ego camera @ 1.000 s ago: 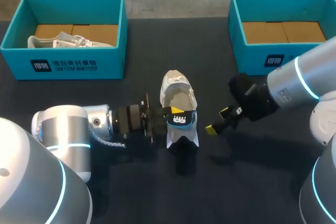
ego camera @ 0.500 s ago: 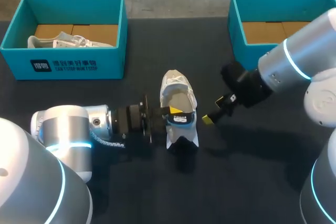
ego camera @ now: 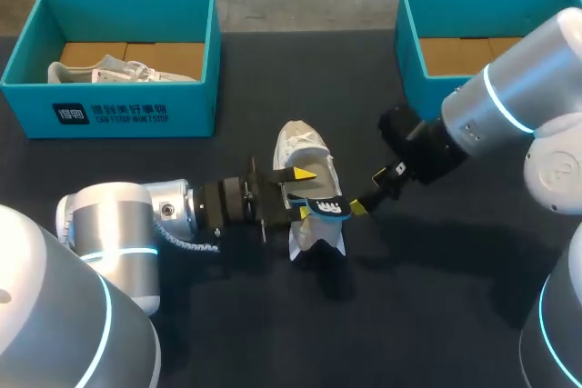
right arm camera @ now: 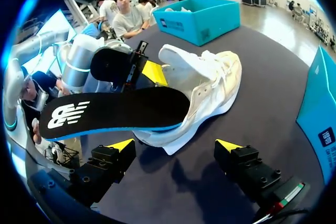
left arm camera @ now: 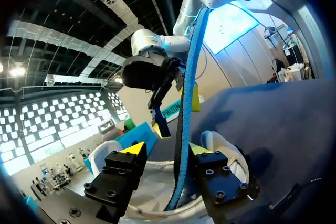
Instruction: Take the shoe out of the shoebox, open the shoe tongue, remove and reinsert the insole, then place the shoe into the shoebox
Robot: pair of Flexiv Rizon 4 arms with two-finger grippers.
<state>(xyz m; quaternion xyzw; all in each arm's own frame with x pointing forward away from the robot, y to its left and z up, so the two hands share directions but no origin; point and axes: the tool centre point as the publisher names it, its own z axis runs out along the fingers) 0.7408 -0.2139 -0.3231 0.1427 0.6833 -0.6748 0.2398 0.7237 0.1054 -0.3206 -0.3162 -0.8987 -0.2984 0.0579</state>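
Your left gripper point(left arm camera: 167, 149) is spread, with the thin, flat insole point(right arm camera: 113, 111), black on top and blue at the edge, standing edge-on between its fingers. The insole lies close against one finger and clear of the other. Its heel end is raised out of the white laced shoe point(ego camera: 296, 144) mid-table. Your right gripper point(right arm camera: 175, 144) hangs spread near the heel.

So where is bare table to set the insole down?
Bare table lies between the left shoebox and right shoebox, and in front of the shoe. Crowded beside the shoe: left gripper, insole, right gripper.
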